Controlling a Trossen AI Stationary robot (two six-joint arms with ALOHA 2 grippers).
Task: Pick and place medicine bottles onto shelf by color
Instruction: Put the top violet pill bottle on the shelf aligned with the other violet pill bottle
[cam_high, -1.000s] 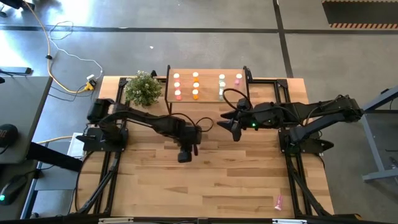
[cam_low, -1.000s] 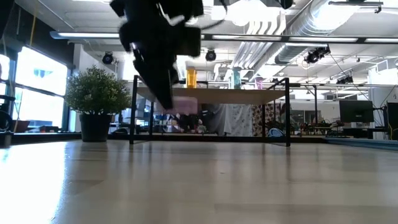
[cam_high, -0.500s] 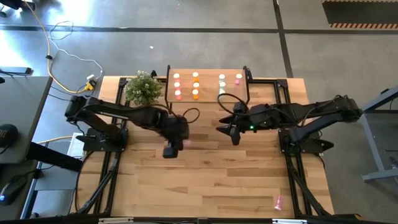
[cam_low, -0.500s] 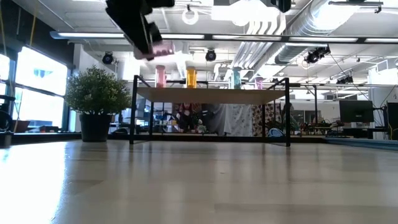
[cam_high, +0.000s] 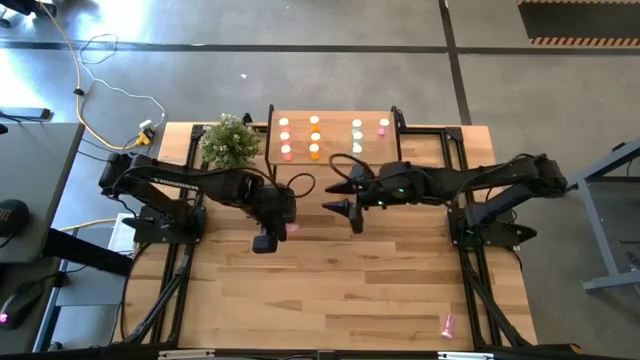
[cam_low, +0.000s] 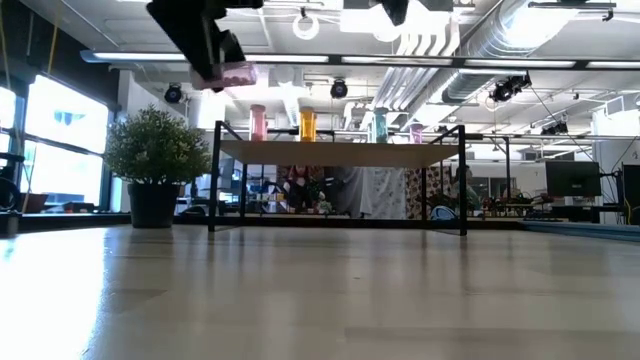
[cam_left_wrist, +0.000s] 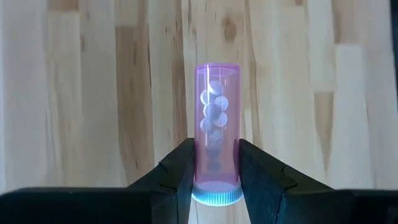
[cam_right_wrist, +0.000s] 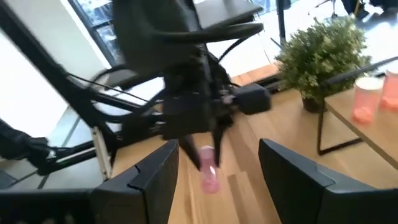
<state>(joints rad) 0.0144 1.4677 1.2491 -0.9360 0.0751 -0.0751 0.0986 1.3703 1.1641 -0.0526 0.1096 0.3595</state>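
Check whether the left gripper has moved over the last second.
Yes. In the high view the left gripper, shut on a pink bottle, has shifted left, toward the potted plant; in the low view it has risen above the shelf.

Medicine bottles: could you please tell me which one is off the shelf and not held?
The pink bottle lying alone near the table's front right corner. The others stand on the shelf, except the pink bottle in the left gripper's jaws.

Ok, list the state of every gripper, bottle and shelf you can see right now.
Left gripper: shut on the clear pink pill bottle, lifted above the table.
Right gripper: open, empty, facing the left arm.
Low light-wood shelf: carries upright bottles in colour groups.
Lone pink bottle: lying near the table's front right corner.
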